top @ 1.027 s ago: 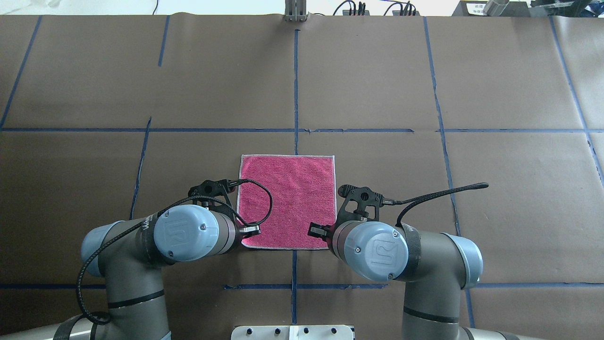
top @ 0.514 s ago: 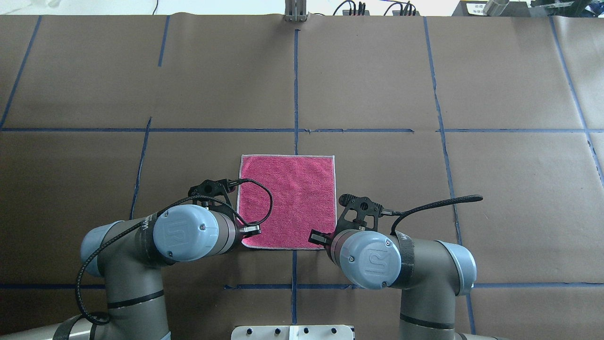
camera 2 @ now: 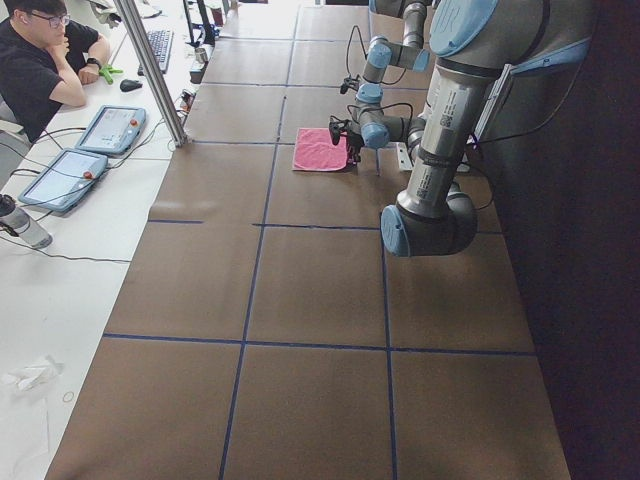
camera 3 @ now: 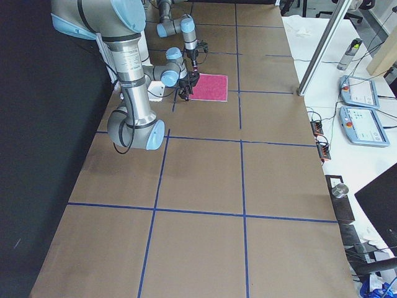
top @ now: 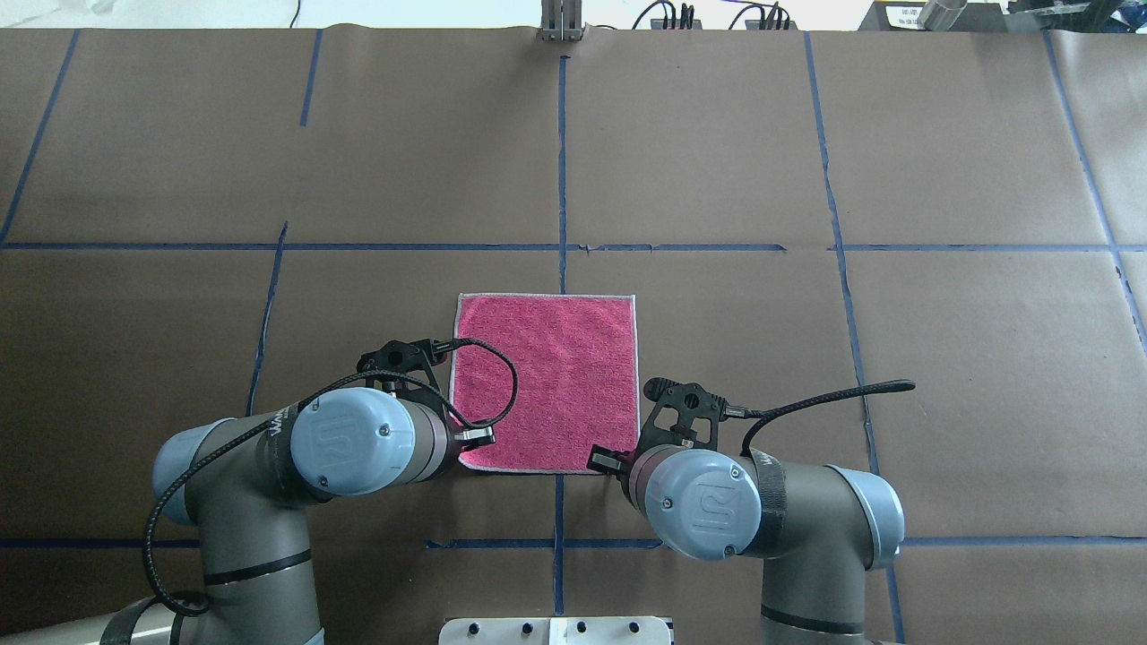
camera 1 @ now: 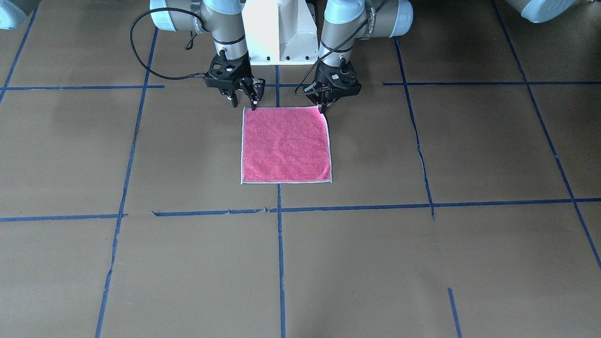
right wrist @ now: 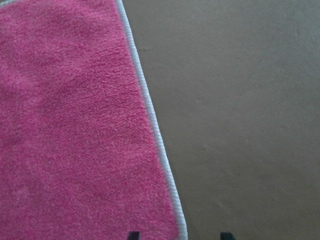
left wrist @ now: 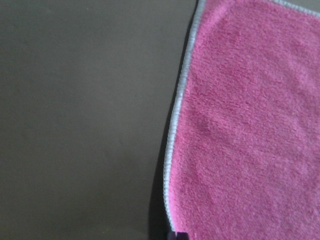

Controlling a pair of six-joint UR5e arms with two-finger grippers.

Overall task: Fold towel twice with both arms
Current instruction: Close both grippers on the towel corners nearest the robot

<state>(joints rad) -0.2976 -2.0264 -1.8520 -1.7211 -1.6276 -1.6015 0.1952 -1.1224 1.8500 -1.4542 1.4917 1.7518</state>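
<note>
Barely getting going: pinching a corner of the flat towel (top: 547, 381) with left hand (camera 1: 323, 107), holding right hand (camera 1: 244, 103) open, both folds to go.

I'm looking at a table (top: 717, 134) that is wearing brown paper (camera 1: 422, 263) all over, with blue tape lines (top: 562, 161) dividing it into big rectangles. The towel (top: 556, 376) is lying flat on the paper, pink face up, whitish border showing along its edges. It is sitting across the middle tape line, towards the robot's side. The white base (camera 1: 277, 33) is standing at that edge.
</note>
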